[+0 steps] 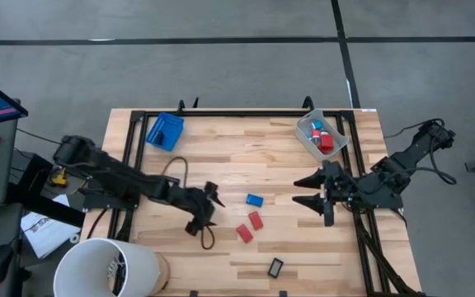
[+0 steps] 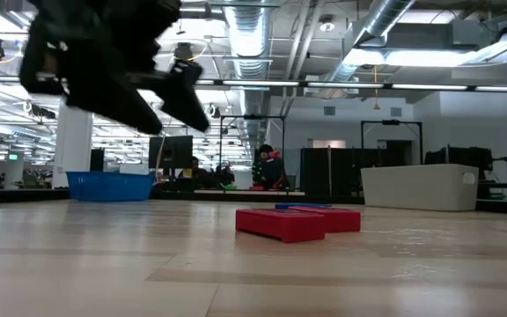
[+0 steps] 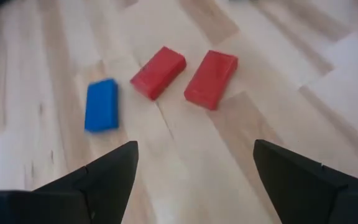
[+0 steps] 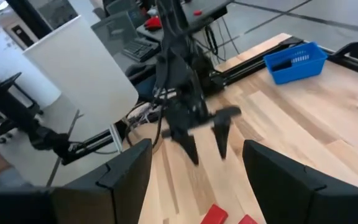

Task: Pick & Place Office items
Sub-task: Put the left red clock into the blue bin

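Crowding is our main worry: our left gripper [image 1: 207, 208] hangs with fingers wide and empty above the wooden tabletop [image 1: 221, 157], near its middle, beside two small red rectangular blocks [image 3: 184, 73] that lie close together, a small blue rectangular block [image 1: 255, 200] next to them. We may nudge one while closing on its neighbour. Our right gripper [image 1: 313, 190] waits open, empty, toward the right edge.
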Motion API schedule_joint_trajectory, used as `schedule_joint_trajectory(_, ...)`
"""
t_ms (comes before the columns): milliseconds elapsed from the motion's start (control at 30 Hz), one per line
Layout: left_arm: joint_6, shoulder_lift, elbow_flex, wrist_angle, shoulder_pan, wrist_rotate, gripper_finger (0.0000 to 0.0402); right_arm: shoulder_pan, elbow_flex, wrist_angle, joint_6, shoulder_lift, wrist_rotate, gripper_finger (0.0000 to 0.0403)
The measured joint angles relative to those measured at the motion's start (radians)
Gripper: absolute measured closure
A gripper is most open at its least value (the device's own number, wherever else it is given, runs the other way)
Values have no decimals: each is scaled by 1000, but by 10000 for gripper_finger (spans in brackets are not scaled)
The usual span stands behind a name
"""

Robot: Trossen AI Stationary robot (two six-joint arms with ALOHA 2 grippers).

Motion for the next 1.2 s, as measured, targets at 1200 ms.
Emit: schedule_joint_trajectory(1200, 137, 465, 210, 250, 114, 347, 162, 53, 0, 83, 36, 2, 78, 158)
